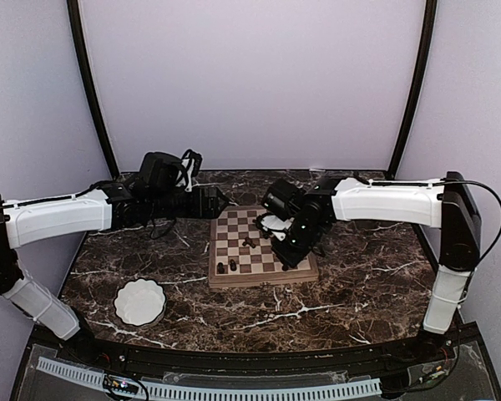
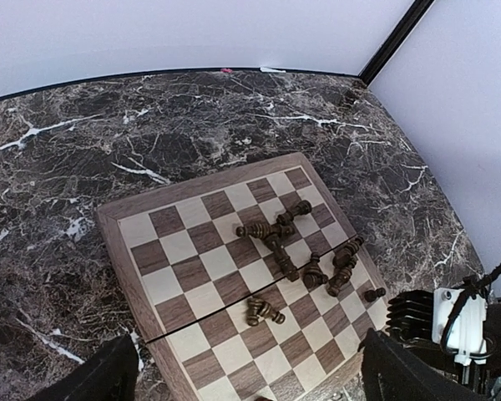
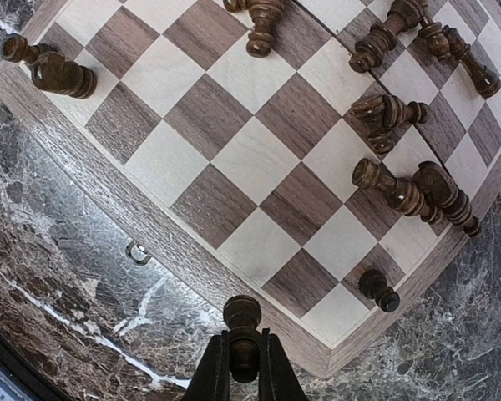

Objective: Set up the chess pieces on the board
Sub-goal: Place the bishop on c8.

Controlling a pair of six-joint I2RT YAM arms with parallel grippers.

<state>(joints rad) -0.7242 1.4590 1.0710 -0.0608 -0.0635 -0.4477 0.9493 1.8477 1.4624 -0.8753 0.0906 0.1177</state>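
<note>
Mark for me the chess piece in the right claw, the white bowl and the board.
held chess piece (image 3: pixel 242 316), right wrist view, its round head
white bowl (image 1: pixel 139 302), top view, its bare inside
board (image 1: pixel 250 280), top view, its near wooden rim

Inspection of all three views finds no legible text, label, brand, number or sign. The board (image 1: pixel 259 279) shows only wood grain along its rim, with no readable file or rank marks. A small dark unit (image 1: pixel 121 385) below the near edge of the table (image 1: pixel 359 284) shows orange specks. These are possibly indicators or print, but they are too small to read.
</note>
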